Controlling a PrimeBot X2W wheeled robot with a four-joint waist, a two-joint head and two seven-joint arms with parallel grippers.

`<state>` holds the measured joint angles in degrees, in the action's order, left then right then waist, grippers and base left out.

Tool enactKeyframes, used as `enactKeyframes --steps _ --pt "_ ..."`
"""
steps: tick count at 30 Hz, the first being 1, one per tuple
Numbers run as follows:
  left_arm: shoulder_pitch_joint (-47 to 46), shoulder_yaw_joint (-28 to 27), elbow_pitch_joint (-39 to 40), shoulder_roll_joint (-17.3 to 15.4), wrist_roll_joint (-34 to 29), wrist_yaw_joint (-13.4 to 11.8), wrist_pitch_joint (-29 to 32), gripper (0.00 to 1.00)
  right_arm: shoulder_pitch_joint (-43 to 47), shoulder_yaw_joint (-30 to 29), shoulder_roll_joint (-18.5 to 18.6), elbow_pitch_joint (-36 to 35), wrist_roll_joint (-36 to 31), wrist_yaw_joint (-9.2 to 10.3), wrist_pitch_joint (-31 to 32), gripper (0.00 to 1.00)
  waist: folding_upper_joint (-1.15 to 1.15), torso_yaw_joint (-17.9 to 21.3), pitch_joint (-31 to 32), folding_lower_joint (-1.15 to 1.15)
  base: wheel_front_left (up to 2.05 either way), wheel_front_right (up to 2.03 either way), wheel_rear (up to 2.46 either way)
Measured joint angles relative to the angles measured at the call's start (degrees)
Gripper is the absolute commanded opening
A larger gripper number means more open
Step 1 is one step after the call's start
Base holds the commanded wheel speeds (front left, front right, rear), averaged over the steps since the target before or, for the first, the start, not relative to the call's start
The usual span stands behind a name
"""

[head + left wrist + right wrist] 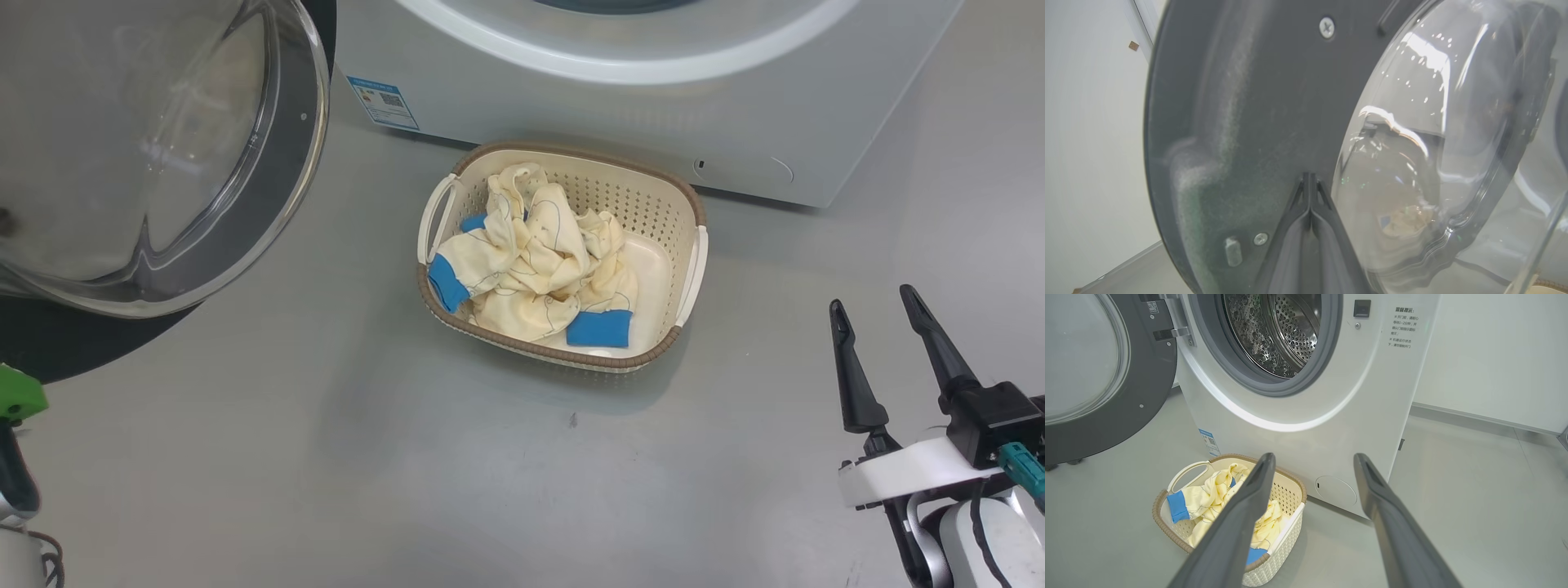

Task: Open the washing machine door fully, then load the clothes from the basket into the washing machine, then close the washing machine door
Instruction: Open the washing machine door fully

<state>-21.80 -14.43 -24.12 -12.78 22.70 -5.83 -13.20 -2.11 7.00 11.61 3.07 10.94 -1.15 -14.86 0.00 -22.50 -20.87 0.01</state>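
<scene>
Door-opening step, likely nearly done: left fingers (1292,234) pressed together, tips at the door (287,167) rim. Right fingers (1237,531) spread, empty. Clothes (531,261) lie in the basket (571,152), ahead-left of them, before the machine (612,114). Next: reach for the clothes.

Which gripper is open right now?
The right gripper, spread wide apart; the left gripper is shut, by the washing machine door.

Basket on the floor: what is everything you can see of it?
The basket is a rounded-rectangular tub of cream plastic, its walls pierced with holes, with a brown woven-look rim and a white handle at each end. It stands upright on the grey floor, close before the white washing machine, and holds crumpled cream-yellow clothes with blue cuffs.
</scene>
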Motion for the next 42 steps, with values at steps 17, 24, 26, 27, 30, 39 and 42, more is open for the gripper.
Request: enactKeyframes --steps 17,24,26,27,30,39,42 --pt "-3.4 -2.2 -9.1 -1.4 0.0 -0.1 -1.1 0.0 -1.1 -0.2 0.0 1.2 0.0 -0.33 0.0 1.0 0.0 0.1 0.4 -0.01 0.0 0.0 0.0" --pt "-0.5 -3.8 -4.8 -0.3 -2.1 0.2 -1.3 0.0 -1.0 -0.2 -0.9 2.0 0.0 -0.42 0.0 1.0 0.0 0.1 2.6 -0.01 0.0 0.0 0.0" --pt "0.7 -4.2 -2.1 0.4 -3.2 0.4 -1.3 0.0 -1.0 -0.3 -1.1 2.2 0.0 -0.42 0.0 1.0 0.0 0.1 3.3 0.0 0.0 0.0 0.0" --pt "0.7 -4.2 -2.1 0.4 -3.2 0.4 -1.3 0.0 -1.0 -0.3 -1.1 2.2 0.0 -0.42 0.0 1.0 0.0 0.1 3.3 0.0 0.0 0.0 0.0" --pt "3.4 -4.0 2.2 2.5 -4.7 1.2 -1.3 0.0 -0.9 -0.4 -1.7 2.6 0.1 -0.42 0.0 1.0 0.0 0.2 4.4 -0.01 0.0 0.0 0.0" --pt "13.8 3.3 14.2 9.8 -8.7 6.0 -1.5 0.15 1.1 -0.2 -4.0 4.1 0.3 -0.56 0.0 1.0 0.0 1.1 9.3 -0.01 0.0 0.0 0.0" --pt "16.3 6.0 16.6 11.1 -9.7 7.3 -1.5 0.48 1.9 0.2 -4.6 4.3 0.5 -0.56 0.0 1.0 0.0 1.6 10.7 -0.01 0.0 0.0 0.0"
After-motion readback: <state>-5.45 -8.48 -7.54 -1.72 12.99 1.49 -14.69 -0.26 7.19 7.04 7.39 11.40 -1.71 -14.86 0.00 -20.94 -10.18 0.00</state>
